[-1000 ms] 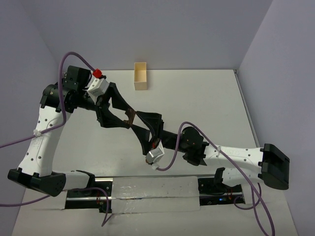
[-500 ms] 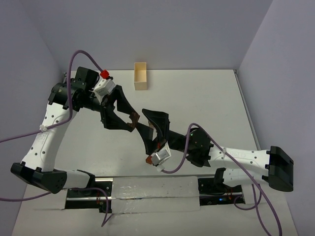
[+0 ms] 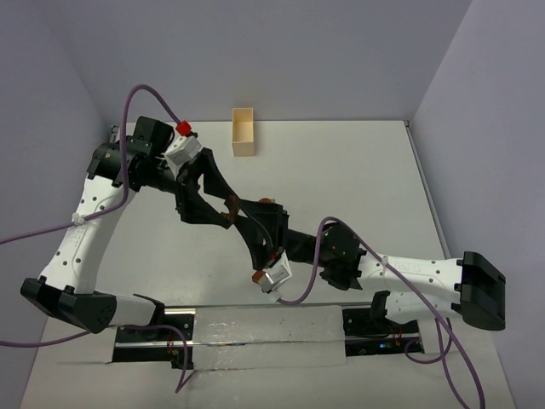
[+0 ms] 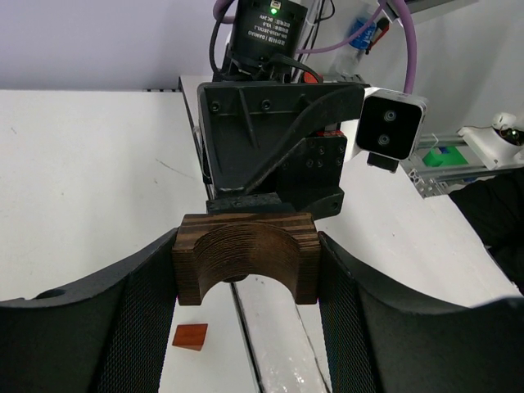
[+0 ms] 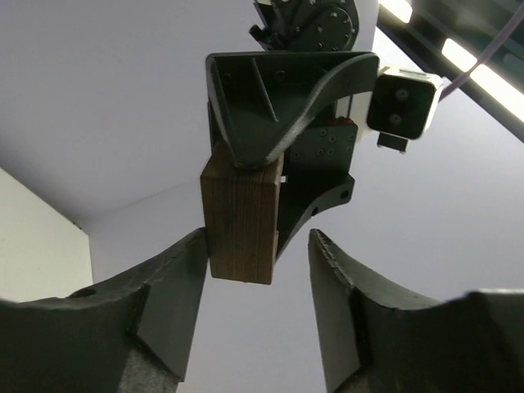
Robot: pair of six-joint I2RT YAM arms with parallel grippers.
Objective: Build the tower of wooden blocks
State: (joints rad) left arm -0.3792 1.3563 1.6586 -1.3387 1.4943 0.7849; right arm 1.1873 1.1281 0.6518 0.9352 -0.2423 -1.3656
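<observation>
Meeting over mid-table in the top view, left gripper (image 3: 227,210) and right gripper (image 3: 249,211) stand tip to tip. Left wrist: it pinches the dark arch block (image 4: 246,258) by its flat ends, aloft. Right wrist: jaws spread round the block, gap showing. Light, stiff, smooth wood, I'd judge; flat faces grip best.

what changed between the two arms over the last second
The right gripper partly closed its jaws and now straddles the dark arch block, with a gap still on one side. The left gripper shifted slightly right and keeps its hold on the block. The pale box stayed put.
</observation>
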